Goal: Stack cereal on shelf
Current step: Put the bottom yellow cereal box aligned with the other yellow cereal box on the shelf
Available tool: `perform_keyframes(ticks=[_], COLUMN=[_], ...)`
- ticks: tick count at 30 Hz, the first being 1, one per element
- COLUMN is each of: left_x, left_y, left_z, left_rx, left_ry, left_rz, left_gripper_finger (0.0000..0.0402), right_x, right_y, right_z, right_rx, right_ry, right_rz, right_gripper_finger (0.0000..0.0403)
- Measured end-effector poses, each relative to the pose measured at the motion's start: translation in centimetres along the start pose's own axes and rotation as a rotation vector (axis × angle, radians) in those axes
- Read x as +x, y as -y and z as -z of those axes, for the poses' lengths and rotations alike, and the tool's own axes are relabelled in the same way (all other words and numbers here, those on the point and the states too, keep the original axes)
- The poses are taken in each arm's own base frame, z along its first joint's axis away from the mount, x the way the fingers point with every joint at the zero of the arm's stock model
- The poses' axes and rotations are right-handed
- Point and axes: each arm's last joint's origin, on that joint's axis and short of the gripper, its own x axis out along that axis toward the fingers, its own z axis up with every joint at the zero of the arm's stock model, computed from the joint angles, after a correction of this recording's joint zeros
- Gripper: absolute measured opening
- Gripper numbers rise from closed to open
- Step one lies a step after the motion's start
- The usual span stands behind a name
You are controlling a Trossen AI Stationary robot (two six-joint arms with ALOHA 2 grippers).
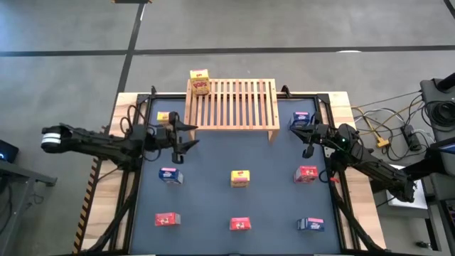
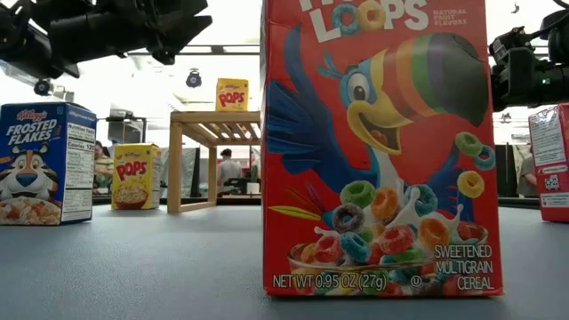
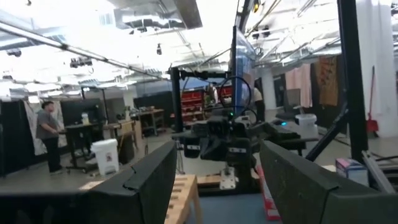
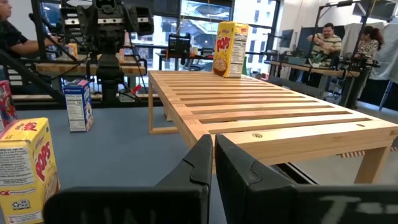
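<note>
Behind the table stretches a workshop with benches, ceiling pipes and a few people standing far off. Matte dark blue-grey tabletop [image 1: 206, 199] carries a light wooden rack with many parallel slats on short legs [image 1: 234, 104], set at the far edge.

One small yellow rectangular cardboard box [image 1: 200, 82] stands upright on the rack's far left corner, just beyond the left gripper [image 1: 186, 134], whose two dark angular fingers stand apart and hold nothing. That gripper hovers off the rack's left front leg. A second yellow carton [image 1: 163, 116] stands close beside it on the side nearer the table's left edge, and a blue carton [image 1: 170, 175] lies nearer the front than the gripper.

The right gripper [image 1: 304, 132] hangs near the rack's right front corner with its fingers pressed together, empty. A blue box [image 1: 301, 116] sits just beyond it, a red box [image 1: 306, 173] nearer the front.

Further forward, well apart from both grippers, stand a third yellow box [image 1: 240, 178], a red box at front left [image 1: 168, 219], a glossy red box with a printed toucan [image 2: 380, 147] and a blue box at front right [image 1: 311, 225].
</note>
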Motion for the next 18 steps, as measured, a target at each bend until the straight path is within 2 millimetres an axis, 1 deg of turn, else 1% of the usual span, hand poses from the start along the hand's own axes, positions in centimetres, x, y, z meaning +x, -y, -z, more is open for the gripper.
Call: perform_keyframes(ticks=[5,7,12,15,18], left_x=[0.6,0.5,-0.8,-1.9,-3.0], left_y=[-0.1,-0.1,-0.3,-0.4,-0.6], left_z=[-0.5,-0.8,-2.2,-2.7,-3.4], left_rx=[-0.005,-0.008,-0.013,-0.014,-0.034], left_ry=[0.012,0.014,0.001,-0.045,-0.072], left_rz=[-0.002,-0.002,0.000,0.002,-0.040], left_gripper_finger=[0.0215,0.0215,0.0215,0.0215,0.0215], right_x=[0.0,0.0,0.0,0.0,0.0], right_y=[0.0,0.0,0.0,0.0,-0.1], right_z=[0.0,0.0,0.0,0.0,0.0], right_rx=[0.001,0.074,0.421,0.464,0.495], right_ry=[0.000,0.001,0.001,-0.001,-0.006], right_rz=[0.000,-0.002,-0.001,-0.002,-0.027], right_gripper_finger=[0.0009,0.0009,0.0009,0.0009,0.0009])
